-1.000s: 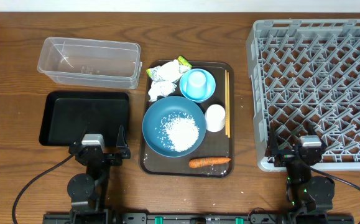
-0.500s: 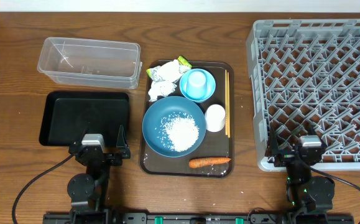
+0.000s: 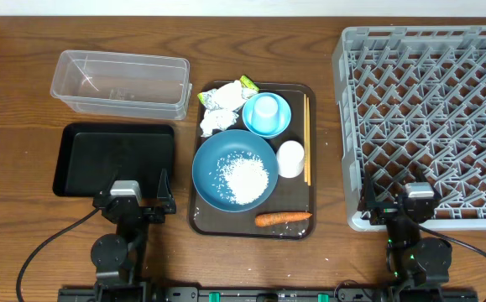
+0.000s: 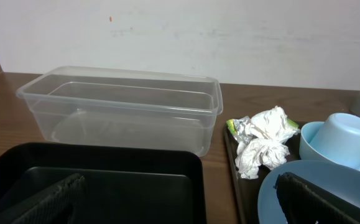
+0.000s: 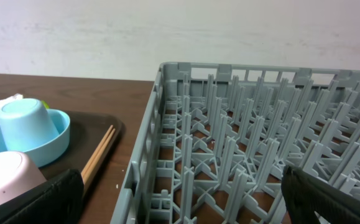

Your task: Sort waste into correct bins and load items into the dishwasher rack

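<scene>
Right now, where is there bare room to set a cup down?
Bare wood lies in front of the brown tray, and in a narrow strip between it and the dishwasher rack. The black tray is empty. The brown tray is crowded.

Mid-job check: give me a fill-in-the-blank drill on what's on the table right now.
The rice lies in the dark-blue ____.
The light-blue cup stands upside down on the ____.
The carrot lies on the brown ____.
The left pincer and right pincer both stand ____.
Missing words: bowl; saucer; tray; open.
</scene>
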Robot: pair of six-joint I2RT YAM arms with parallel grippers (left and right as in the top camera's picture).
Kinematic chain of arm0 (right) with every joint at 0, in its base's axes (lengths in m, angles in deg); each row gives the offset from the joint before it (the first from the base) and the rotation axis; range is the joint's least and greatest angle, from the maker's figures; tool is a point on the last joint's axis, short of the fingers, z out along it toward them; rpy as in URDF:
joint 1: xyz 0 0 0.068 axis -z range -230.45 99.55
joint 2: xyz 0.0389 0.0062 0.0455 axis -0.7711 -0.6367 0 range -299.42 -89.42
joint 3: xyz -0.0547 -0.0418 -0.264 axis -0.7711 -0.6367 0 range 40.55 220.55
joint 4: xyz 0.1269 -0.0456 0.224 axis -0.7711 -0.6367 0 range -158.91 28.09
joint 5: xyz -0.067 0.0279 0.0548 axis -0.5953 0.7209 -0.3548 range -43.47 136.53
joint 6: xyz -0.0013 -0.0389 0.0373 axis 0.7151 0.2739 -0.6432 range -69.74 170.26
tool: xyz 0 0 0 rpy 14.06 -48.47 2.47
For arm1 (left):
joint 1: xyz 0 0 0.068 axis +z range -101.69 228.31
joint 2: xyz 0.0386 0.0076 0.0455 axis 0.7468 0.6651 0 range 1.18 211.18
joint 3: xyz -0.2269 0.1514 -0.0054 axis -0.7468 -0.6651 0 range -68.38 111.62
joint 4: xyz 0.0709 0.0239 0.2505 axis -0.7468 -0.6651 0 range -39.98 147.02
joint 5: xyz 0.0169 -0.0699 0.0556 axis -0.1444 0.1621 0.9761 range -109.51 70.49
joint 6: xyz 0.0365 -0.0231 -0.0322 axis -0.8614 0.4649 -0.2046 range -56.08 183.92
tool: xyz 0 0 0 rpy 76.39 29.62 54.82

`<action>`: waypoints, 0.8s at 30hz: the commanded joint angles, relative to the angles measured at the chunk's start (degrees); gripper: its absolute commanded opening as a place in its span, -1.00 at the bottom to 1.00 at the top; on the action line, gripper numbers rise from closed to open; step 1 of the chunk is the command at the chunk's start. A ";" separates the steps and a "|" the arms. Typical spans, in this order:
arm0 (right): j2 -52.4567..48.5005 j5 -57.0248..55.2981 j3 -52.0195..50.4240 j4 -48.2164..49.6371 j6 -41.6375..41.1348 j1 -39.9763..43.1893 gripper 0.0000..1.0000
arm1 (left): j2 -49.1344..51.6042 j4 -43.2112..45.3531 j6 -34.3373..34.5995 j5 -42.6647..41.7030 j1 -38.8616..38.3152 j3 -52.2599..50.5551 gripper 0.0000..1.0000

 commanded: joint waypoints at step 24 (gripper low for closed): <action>0.07 -0.17 -0.20 -0.15 -0.81 0.63 0.99 | 1.03 -1.51 30.64 -22.67 -0.33 5.66 0.98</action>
